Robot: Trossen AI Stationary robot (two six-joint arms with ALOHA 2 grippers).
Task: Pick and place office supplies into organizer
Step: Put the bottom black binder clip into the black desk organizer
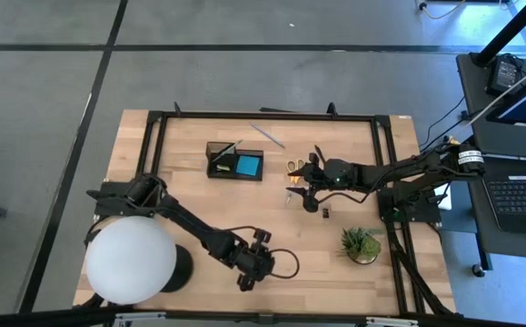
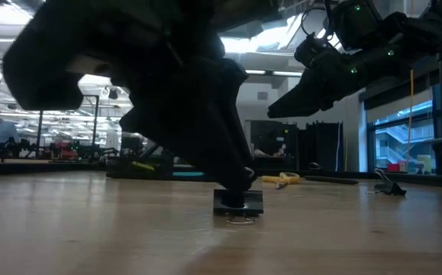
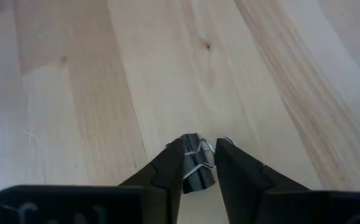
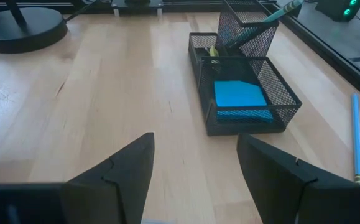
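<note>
No brand, label or writing can be read on anything in these views.

The black wire-mesh organizer serves as the landmark. The right wrist view shows what the overhead view only hints at: a blue square note pad lying in its low front compartment, a tall mesh cup at its back holding a teal pencil, and a loose blue pencil on the pale wooden table just beside the organizer. From above, the yellow-handled scissors lie near the organizer on its right.

The left gripper works well away from the organizer, near the table's front edge beside the big white globe lamp. Its wrist view shows the dark fingers narrowed on either side of a small black binder clip with wire handles; whether they already pinch it is hard to say. The low view shows the same clip resting on the table with the gripper bearing down from above. The left arm stretches low and forward from its base.

The right gripper hovers near the scissors, jaws spread wide and empty, pointing towards the organizer. The right arm reaches in horizontally. A small green potted plant stands well apart from the organizer.
</note>
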